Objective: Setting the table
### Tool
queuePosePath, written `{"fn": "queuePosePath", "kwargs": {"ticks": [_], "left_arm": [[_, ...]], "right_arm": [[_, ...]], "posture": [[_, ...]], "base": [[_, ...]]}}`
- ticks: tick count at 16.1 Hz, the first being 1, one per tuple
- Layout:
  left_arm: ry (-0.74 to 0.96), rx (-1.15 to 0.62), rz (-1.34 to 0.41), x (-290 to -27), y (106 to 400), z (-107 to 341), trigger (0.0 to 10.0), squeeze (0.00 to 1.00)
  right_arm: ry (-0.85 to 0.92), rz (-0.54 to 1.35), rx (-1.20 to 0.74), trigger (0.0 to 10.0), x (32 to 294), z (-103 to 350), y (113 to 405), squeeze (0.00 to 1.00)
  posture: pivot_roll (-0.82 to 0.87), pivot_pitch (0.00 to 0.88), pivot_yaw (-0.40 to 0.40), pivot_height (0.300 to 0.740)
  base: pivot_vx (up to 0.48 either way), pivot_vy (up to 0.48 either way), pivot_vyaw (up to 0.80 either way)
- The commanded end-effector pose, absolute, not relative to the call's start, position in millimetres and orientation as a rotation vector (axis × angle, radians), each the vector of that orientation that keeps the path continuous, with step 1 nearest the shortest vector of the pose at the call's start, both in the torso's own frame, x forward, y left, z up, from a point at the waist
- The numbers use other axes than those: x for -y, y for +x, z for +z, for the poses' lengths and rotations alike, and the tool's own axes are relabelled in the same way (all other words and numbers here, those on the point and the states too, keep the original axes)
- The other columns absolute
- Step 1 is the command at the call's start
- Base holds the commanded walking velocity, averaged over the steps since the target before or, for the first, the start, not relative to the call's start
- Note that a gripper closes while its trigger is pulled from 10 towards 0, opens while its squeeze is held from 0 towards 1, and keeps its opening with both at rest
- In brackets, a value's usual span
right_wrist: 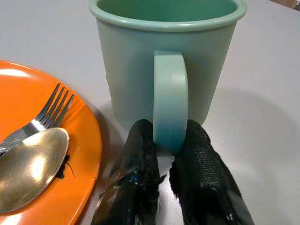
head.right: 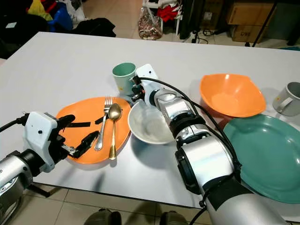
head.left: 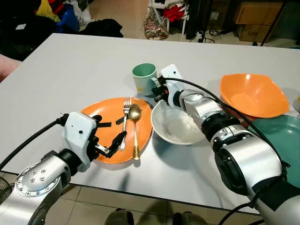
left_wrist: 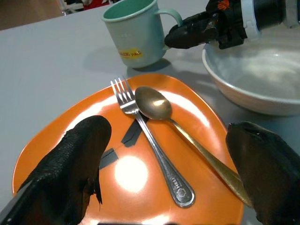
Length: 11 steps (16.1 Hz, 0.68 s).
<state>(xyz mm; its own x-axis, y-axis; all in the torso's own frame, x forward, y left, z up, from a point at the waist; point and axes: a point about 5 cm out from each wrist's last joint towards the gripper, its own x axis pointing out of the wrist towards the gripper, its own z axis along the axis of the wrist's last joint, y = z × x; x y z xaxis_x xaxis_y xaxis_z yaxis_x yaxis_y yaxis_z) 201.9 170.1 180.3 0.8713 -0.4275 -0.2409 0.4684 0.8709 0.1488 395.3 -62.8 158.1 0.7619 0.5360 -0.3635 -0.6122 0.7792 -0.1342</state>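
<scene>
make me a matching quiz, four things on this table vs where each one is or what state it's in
Things:
1. green mug
2. fork
3. white bowl
4. left gripper

States:
A. open, above the orange plate
B. handle pinched by the right gripper
C. lying beside the gold spoon
D. empty, under the right arm

Pairs: 1-B, 2-C, 3-D, 4-A

Right wrist camera: my right gripper (right_wrist: 169, 154) has its two black fingers (right_wrist: 140, 164) pinched on the lower handle of the green mug (right_wrist: 154, 70), which stands upright on the grey table (right_wrist: 262, 117). Just beside it, the orange plate (right_wrist: 79, 159) carries a fork (right_wrist: 49, 110) and a gold spoon (right_wrist: 30, 166).
</scene>
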Motion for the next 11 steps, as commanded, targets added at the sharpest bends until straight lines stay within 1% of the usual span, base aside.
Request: {"fn": "queuePosePath", "kwargs": {"ticks": [1, 2, 3, 7, 8, 10, 11], "left_arm": [[0.213, -0.211, -0.483, -168.2, 197.9, 181.9, 10.0, 0.0], [0.212, -0.211, -0.485, -168.0, 198.0, 182.1, 10.0, 0.0], [0.212, -0.211, -0.485, -168.2, 198.3, 182.4, 10.0, 0.0], [0.22, -0.2, -0.483, -169.3, 204.3, 184.0, 10.0, 0.0], [0.223, -0.197, -0.482, -169.7, 206.5, 184.4, 10.0, 0.0], [0.23, -0.185, -0.484, -170.3, 210.9, 185.7, 10.0, 0.0], [0.231, -0.183, -0.484, -170.5, 212.0, 185.7, 10.0, 0.0]], "right_arm": [[-0.262, 0.637, -0.307, 10.0, 58.6, 164.7, 397.1, 0.16], [-0.261, 0.637, -0.305, 10.0, 58.9, 165.7, 397.5, 0.52], [-0.261, 0.636, -0.302, 10.0, 59.1, 166.9, 397.9, 0.57], [-0.262, 0.639, -0.279, 10.0, 60.6, 174.7, 400.6, 0.57], [-0.264, 0.639, -0.275, 10.0, 61.4, 176.2, 401.2, 0.62], [-0.266, 0.628, -0.26, 10.0, 64.5, 181.8, 403.5, 0.76], [-0.267, 0.626, -0.258, 10.0, 64.8, 182.7, 403.9, 0.76]], "posture": [[0.04, 0.15, 0.042, 0.74], [0.04, 0.145, 0.041, 0.74], [0.04, 0.143, 0.041, 0.74], [0.03, 0.124, 0.045, 0.74], [0.02, 0.115, 0.048, 0.74], [0.01, 0.089, 0.055, 0.74], [0.01, 0.086, 0.055, 0.74]], "base": [[0.0, 0.0, 0.0], [0.0, 0.0, 0.0], [0.0, 0.0, 0.0], [0.0, 0.0, 0.0], [0.0, 0.0, 0.0], [0.0, 0.0, 0.0], [0.0, 0.0, 0.0]]}}
